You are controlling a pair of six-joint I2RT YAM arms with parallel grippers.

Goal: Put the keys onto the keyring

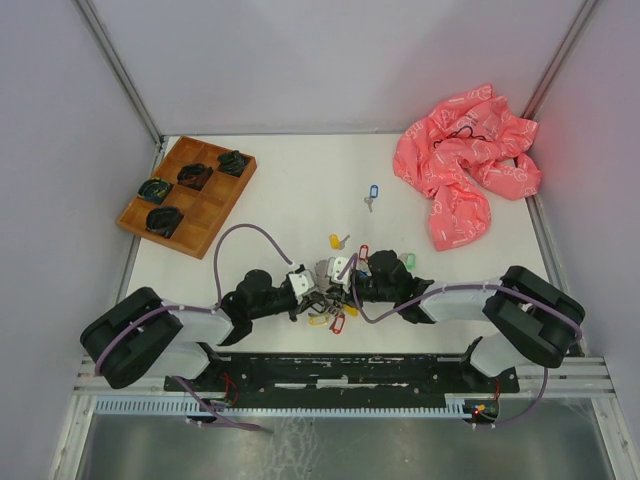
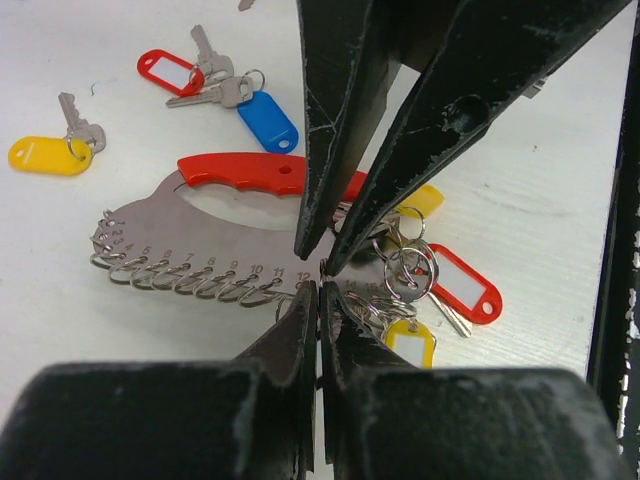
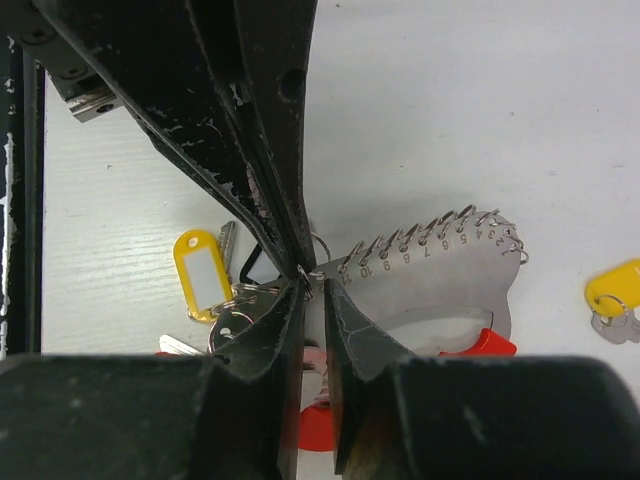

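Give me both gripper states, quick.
Left gripper: closed, fingers pinching the keyring.
Right gripper: slightly open, closing on the keyring's edge.

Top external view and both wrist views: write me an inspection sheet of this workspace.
Surface: white table, keys scattered mid-front.
Job's things: keyring, a numbered steel plate with rings and a red handle, some tagged keys bunched at one end; loose blue-tagged key, yellow-tagged key, red-tagged key, green-tagged key.
Clutter: pink cloth far right; wooden tray with dark coiled items far left.
Grippers: left gripper and right gripper tip to tip, left shut on the keyring, right slightly open and closing.
Cables: purple cable loops over the left arm.
Surroundings: grey walls.
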